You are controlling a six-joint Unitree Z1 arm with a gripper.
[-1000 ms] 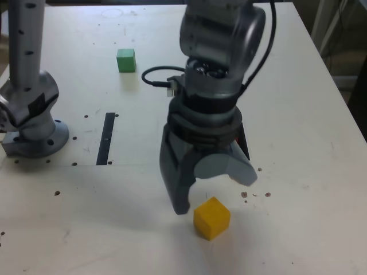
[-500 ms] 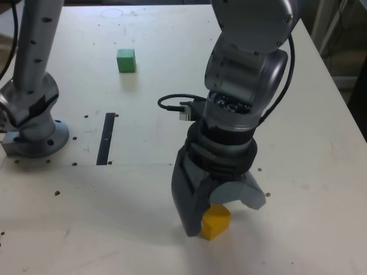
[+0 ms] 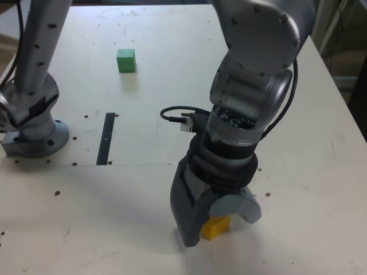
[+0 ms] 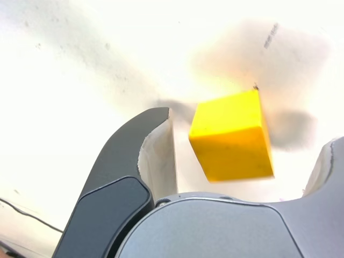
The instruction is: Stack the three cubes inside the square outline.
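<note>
The yellow cube [image 3: 217, 227] rests on the white table near its front edge. My gripper [image 3: 218, 230] has come down around it, one finger on each side. In the wrist view the yellow cube [image 4: 231, 137] lies between the fingers [image 4: 157, 156] with a gap on either side, so the gripper [image 4: 244, 134] is open and nothing is held. Far off at the back, towards the exterior view's left, the green cube [image 3: 126, 59] stands alone. The red cube and the square outline are hidden behind my arm.
A thin black strip [image 3: 106, 137] lies on the table at the exterior view's left. The arm's grey base [image 3: 31, 134] stands further left. A black cable [image 3: 172, 114] loops out from the wrist. The table's right edge [image 3: 338, 109] runs close by.
My gripper has dropped from above the yellow cube down around it and shifted slightly toward the exterior view's right. The jaws have narrowed a little. The cube has not moved.
</note>
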